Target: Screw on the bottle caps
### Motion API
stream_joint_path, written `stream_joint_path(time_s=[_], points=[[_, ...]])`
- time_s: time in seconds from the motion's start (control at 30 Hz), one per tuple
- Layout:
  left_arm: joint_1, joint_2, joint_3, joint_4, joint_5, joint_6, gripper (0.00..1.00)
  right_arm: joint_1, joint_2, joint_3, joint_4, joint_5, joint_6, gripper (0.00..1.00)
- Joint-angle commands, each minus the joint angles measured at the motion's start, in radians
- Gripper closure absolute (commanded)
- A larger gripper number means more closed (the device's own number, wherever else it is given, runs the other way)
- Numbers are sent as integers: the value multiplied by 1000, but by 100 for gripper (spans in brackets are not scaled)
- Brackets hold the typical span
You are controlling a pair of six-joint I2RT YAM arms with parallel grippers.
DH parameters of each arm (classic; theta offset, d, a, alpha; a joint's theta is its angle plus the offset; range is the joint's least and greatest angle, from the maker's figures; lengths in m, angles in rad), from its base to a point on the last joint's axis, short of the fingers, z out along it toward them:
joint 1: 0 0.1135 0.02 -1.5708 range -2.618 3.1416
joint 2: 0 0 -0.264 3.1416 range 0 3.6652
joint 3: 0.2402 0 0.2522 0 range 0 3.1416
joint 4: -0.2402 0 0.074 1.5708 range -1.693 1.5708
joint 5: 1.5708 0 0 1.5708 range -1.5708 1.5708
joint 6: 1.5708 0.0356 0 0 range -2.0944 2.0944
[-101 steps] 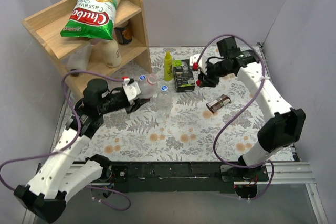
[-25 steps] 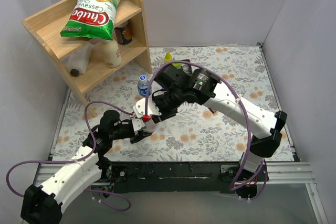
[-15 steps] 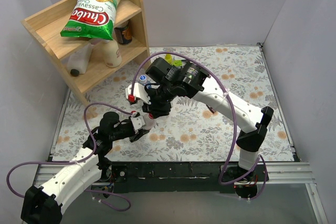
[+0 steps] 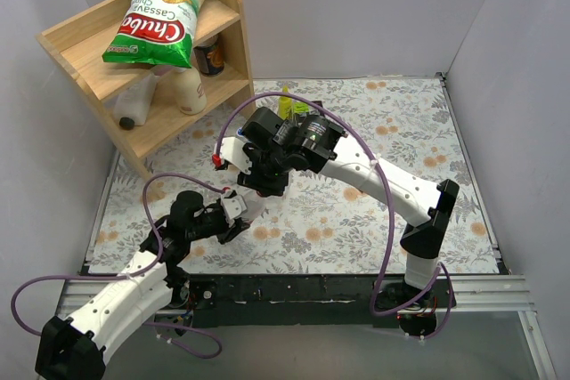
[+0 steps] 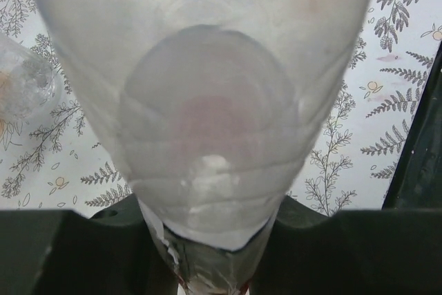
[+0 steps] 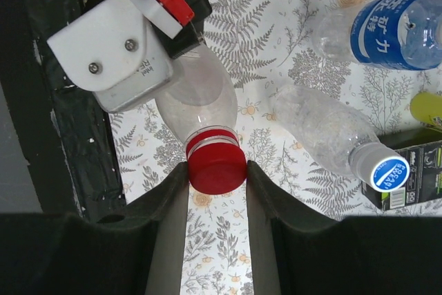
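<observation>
Over the near-left part of the floral tabletop (image 4: pixel 374 211), the two arms meet around one clear bottle (image 6: pixel 197 105). The left gripper (image 4: pixel 239 208) is clamped on the bottle's body, holding it off the cloth with its neck pointing towards the right arm. In the left wrist view the bottle's base end fills almost the whole frame, and a reddish blur shows through the plastic. The right gripper (image 6: pixel 215 177) is closed on the red cap (image 6: pixel 217 162), one finger pressed against each side. The cap sits on the bottle's neck, just above a red ring. Whether it is threaded home cannot be told. Farther back, a second clear bottle (image 6: pixel 318 129) stands upright with a blue cap (image 6: pixel 387 174) on it, the cap just beside a dark carton (image 6: pixel 414 167). A blue-labelled bottle (image 6: pixel 395 29) and the edge of a yellow bottle (image 6: pixel 429 107) are near it. At the far left stands a wooden shelf (image 4: pixel 89 42) with a green crisp bag (image 4: pixel 160 17) on top.
</observation>
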Motion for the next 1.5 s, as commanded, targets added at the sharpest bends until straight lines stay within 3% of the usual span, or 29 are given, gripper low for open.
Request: stream_joint_path(time_s=[0.0, 0.13, 0.3, 0.57, 1.07, 1.1, 1.2, 1.3, 1.47], points=[[-10, -77, 94, 189, 134, -23, 100, -3, 58, -14, -19, 126, 1, 99], [-9, -87, 73, 191, 144, -11, 100, -3, 51, -35, -23, 98, 1, 99], [-10, -101, 40, 194, 148, 55, 100, -16, 73, 12, -58, -66, -42, 99], [-9, -123, 5, 270, 131, 81, 100, -17, 87, 14, -82, -130, -89, 99], [-9, -66, 0, 327, 128, 38, 100, -17, 116, 55, -85, -94, -51, 99], [-10, -69, -3, 320, 125, 43, 100, -17, 118, 69, -89, -90, -53, 83], [-11, -72, -19, 292, 110, 73, 100, -16, 121, 94, -95, -71, -56, 69], [-11, -72, -29, 252, 96, 98, 100, -17, 121, 120, -97, -58, -57, 58], [-9, -51, -35, 229, 92, 105, 100, -17, 124, 138, -100, -60, -60, 50]])
